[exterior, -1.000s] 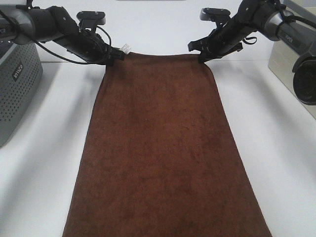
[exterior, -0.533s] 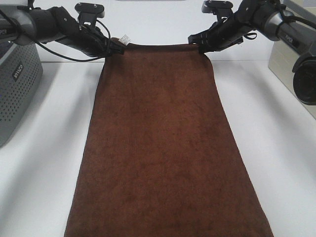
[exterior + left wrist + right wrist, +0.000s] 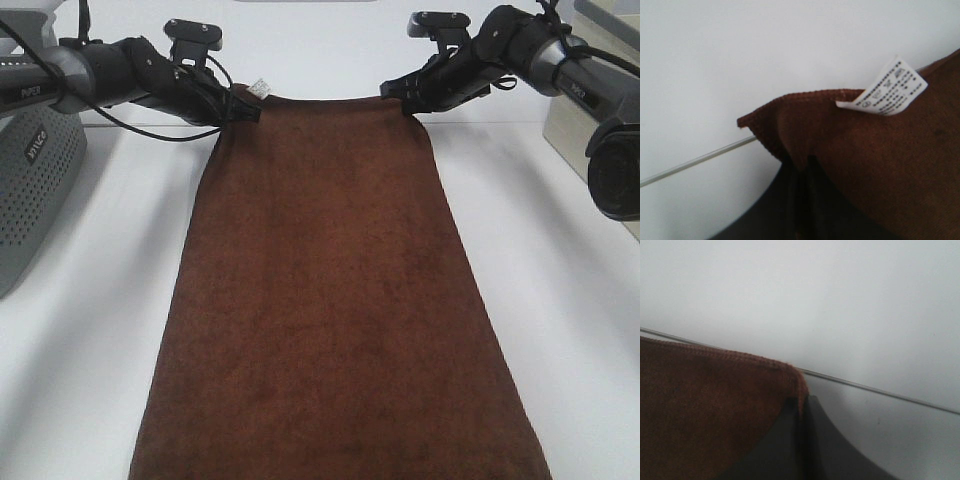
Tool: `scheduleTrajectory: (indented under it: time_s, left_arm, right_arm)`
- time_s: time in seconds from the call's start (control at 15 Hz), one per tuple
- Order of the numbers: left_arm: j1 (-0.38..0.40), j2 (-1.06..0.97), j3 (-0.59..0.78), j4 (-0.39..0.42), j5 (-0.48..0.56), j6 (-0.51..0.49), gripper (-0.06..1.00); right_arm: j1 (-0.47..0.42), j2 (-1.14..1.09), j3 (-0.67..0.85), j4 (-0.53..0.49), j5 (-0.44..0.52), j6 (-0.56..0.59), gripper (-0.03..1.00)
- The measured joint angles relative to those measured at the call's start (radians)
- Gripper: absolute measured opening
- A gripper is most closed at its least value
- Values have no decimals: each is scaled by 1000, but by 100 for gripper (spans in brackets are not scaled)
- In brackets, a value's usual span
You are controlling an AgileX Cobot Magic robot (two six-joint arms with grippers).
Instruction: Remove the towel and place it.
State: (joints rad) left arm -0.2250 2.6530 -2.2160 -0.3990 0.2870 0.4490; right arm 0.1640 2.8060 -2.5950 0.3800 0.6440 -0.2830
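The towel (image 3: pixel 330 290), a long dark brown plush cloth, stretches from the far table edge to the near one. Its two far corners are lifted. My left gripper (image 3: pixel 243 108) is shut on the far left corner, where a small white tag (image 3: pixel 260 90) sticks up. My right gripper (image 3: pixel 403 103) is shut on the far right corner. In the left wrist view the towel (image 3: pixel 880 160) bunches over the closed fingers (image 3: pixel 805 200) beside the tag (image 3: pixel 885 90). In the right wrist view the towel corner (image 3: pixel 715 405) is pinched between the fingers (image 3: pixel 800 440).
A grey perforated basket (image 3: pixel 30 170) stands at the left edge of the white table (image 3: pixel 90 330). A beige box (image 3: pixel 585 125) and a dark round joint of my right arm sit at the right edge.
Both grippers kept their hold on the far corners. They shifted slightly with the towel edge, staying at about the same height.
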Motion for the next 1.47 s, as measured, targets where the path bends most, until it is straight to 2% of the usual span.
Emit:
scheduleTrajectory:
  time_s: [1.2,1.47]
  left_arm:
    - [-8,43,-20,0,-102,4,0]
    - [-8,77,-23,0,-105,4,0]
  right_arm:
    - [-1,45,0,23,-74,-27,1]
    - [-1,45,0,25,-74,-62,1]
